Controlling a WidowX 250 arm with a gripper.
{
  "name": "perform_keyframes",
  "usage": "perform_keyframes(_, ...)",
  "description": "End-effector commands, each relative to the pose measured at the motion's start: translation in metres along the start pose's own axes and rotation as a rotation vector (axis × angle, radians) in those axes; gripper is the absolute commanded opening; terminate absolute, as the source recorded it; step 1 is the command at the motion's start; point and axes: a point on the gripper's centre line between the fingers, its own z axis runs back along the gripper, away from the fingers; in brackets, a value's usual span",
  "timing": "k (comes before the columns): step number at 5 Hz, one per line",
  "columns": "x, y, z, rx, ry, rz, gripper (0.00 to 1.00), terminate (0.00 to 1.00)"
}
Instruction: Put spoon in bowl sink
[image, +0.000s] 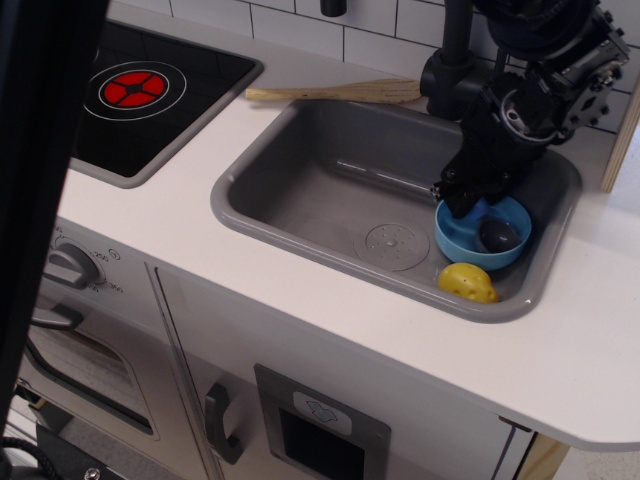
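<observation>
Sink (300, 190), grey and rounded at the corners, sits in a white counter (180, 240), with a round moulded drain (396, 245) in its floor. At its right end lies the light blue bowl (462, 247), resting on the sink bottom. The spoon (497, 235) is in the bowl: its grey metal cup lies on the bowl's inner floor, toward the right side, and its blue handle runs up and left under the gripper (462, 200). The black gripper points down over the bowl's left rim, its tips at the handle end of the spoon. Whether the jaws are clamped on the handle or parted from it cannot be told, since the tips are dark and merge with the handle there.

Just in front of the bowl, touching or nearly touching its rim, sits a small yellow lumpy object (467, 283). A long wooden spatula (335, 93) lies on the counter behind the sink, along its back edge. To the left is a black hob (190, 100) with a red ring burner (140, 90). Below the counter, a knob (68, 265) shows on the oven front.
</observation>
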Motion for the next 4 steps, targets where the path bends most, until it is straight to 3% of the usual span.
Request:
perform_keyframes(1, 0.026, -0.006, 0.045, -0.117, 0.0, 0.013, 1.0, 0.0)
perform_keyframes(3, 0.068, 0.012, 0.08, -0.187, 0.134, -0.041, 1.0, 0.0)
perform_keyframes(4, 0.068, 0.012, 0.08, -0.187, 0.134, -0.041, 1.0, 0.0)
